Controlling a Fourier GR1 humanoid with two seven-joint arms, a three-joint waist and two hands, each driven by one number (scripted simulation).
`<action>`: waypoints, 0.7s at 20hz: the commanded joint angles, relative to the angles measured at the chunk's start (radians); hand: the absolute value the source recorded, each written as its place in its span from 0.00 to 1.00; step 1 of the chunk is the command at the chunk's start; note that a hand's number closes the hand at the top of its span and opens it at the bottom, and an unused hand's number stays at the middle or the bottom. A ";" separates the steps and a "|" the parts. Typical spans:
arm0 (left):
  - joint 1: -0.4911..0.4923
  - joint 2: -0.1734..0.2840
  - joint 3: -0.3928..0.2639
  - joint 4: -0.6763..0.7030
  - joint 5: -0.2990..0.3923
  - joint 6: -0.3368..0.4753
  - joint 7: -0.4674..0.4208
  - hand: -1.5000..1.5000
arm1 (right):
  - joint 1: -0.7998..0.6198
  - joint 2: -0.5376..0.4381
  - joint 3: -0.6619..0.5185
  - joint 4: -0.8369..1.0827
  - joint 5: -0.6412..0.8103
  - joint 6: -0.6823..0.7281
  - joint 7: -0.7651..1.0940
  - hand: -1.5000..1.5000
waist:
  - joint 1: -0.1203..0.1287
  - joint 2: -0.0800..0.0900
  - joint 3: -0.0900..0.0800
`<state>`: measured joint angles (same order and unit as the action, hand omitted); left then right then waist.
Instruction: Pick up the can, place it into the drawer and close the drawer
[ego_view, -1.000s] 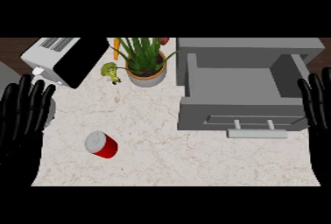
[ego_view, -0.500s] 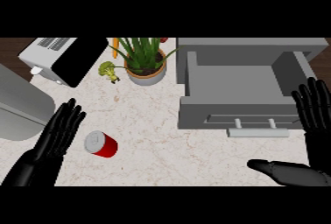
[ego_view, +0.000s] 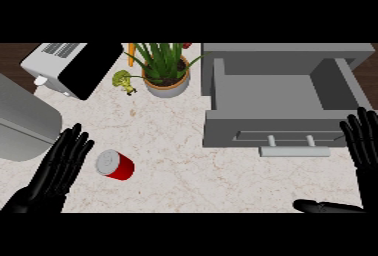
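The red can (ego_view: 114, 164) stands upright on the marbled counter (ego_view: 192, 175), near-left in the scene, its silver top facing up. Just to its left the left hand (ego_view: 59, 167) lies flat with its fingers straight and spread, holding nothing; the fingertips sit close beside the can, and I cannot tell whether they touch it.

Well apart to the right, the grey drawer (ego_view: 284, 97) stands pulled open, its handle (ego_view: 294, 141) on the near face. Its inside shows only bare grey floor. The right hand (ego_view: 363, 145) is at the right edge just beside the drawer's near-right corner, fingers straight and pointing away, thumb (ego_view: 325, 206) stretched out low along the near edge; it grasps nothing.

Between the can and the drawer front the counter runs open and unobstructed. At the far side stands a potted plant (ego_view: 164, 67) just left of the drawer, with a small piece of broccoli (ego_view: 124, 81) to its left. A toaster (ego_view: 63, 67) sits in the far-left corner, and a large grey rounded form (ego_view: 22, 120) comes in from the left edge. Dark wood shows beyond the counter's far edge.
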<state>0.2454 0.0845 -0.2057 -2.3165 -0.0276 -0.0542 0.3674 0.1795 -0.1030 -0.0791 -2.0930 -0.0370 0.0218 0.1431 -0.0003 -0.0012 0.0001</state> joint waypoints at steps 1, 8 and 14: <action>0.037 -0.009 0.019 0.002 0.016 -0.005 -0.011 0.00 | -0.019 0.001 -0.018 0.042 0.005 0.018 -0.019 0.00 | 0.002 0.000 0.000; -0.030 -0.006 0.100 0.102 0.040 -0.017 -0.013 0.00 | 0.026 -0.021 -0.093 0.078 -0.047 0.083 -0.096 0.00 | 0.000 0.001 0.000; 0.053 -0.026 0.075 0.110 0.006 -0.038 -0.118 0.00 | 0.108 -0.003 -0.106 0.024 -0.057 0.119 -0.112 0.00 | 0.001 0.000 0.000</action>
<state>0.2220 0.0737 -0.0987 -2.1700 0.0115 -0.0865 0.2910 0.2537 -0.0956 -0.1471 -2.0746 -0.0661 0.0997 0.0614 -0.0014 -0.0006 -0.0002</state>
